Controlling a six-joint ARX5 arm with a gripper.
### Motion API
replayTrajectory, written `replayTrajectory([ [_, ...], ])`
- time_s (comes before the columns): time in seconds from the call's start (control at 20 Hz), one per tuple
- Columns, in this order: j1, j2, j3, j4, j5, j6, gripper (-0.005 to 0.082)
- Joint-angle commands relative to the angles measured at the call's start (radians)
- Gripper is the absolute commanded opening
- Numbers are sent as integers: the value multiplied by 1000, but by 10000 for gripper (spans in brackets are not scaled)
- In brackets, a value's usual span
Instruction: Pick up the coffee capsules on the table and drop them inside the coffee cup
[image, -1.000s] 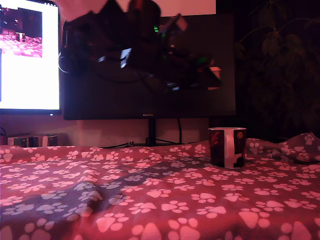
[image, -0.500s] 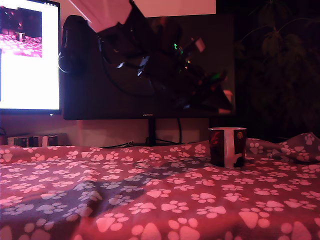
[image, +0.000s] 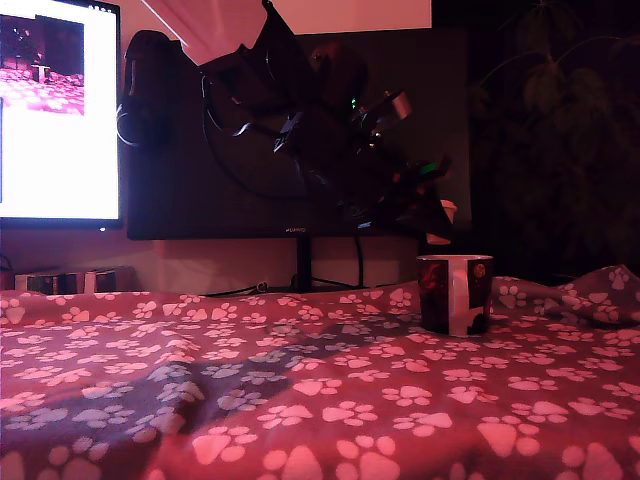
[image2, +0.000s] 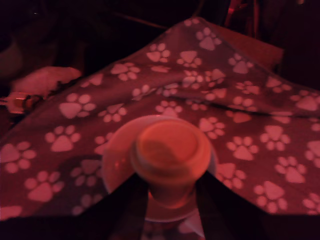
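Note:
The coffee cup (image: 455, 293), dark with a white panel, stands on the paw-print table (image: 300, 400) toward the exterior view's right. My gripper (image: 437, 222) hangs just above its rim, shut on a pale coffee capsule (image: 446, 213). In the wrist view the coffee capsule (image2: 170, 155) sits between the dark fingers (image2: 120, 210), its flat end toward the camera. Directly below it the coffee cup's pale rim (image2: 116, 150) rings the capsule, over the paw-print cloth (image2: 250, 125).
A dark monitor (image: 200, 190) on a stand (image: 302, 265) fills the back behind the arm. A lit screen (image: 55, 120) is at the exterior view's left. The cloth bunches up (image: 600, 290) at the right. A plant (image: 560, 80) stands in the dark corner.
The arm has lowered, carrying the capsule from higher above the cup to just above the cup's rim.

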Motion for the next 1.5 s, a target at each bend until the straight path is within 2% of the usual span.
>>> replayTrajectory([
  [0.0, -10, 33, 12, 10, 1, 11, 75],
  [0.25, -10, 33, 12, 13, 1, 12, 84],
  [0.3, -10, 33, 12, 11, 0, 12, 115],
  [0.55, -10, 33, 12, 21, -35, 11, 517],
  [0.6, -10, 33, 12, 22, -42, 12, 553],
  [1.05, -10, 33, 12, 24, -44, 12, 553],
  [1.15, -10, 33, 13, 22, -41, 12, 540],
  [1.25, -8, 31, 13, 19, -40, 12, 451],
  [1.35, -8, 24, 14, 14, -40, 12, 285],
  [1.45, -8, 11, 17, 11, -38, 12, 24],
])
